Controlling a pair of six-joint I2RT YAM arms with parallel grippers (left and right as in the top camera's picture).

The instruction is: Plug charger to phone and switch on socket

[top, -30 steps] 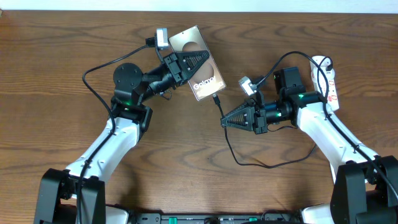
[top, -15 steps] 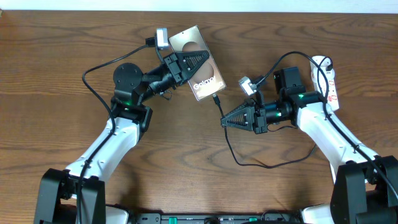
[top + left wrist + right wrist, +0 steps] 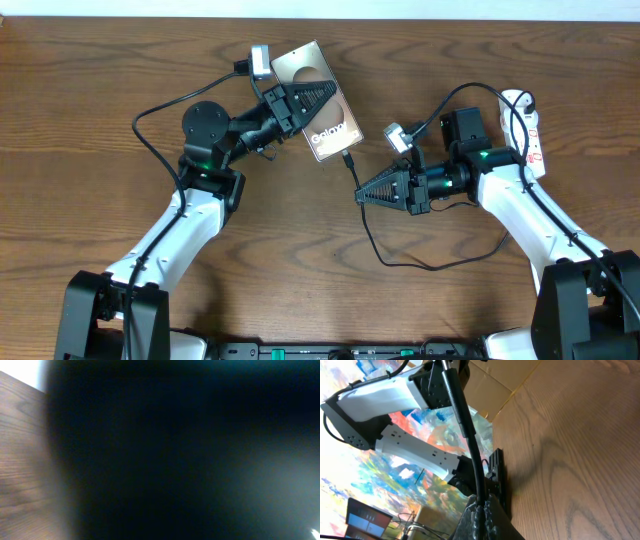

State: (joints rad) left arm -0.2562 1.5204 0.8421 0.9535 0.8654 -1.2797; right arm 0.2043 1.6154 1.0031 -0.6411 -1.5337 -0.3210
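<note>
Charger sits pinched in right end effector, beside phone.

You have a brown wood-grain table under everything, and its far edge meets a pale strip at the top of the overhead view. At the far right of it lies the socket, a narrow white strip with red markings running front to back. The charger trails over the wood in a slack loop at the near right, then climbs toward the middle of the table. The phone is at far centre, glossy bronze face up. It does not rest on the wood; the left gripper holds it up.
</note>
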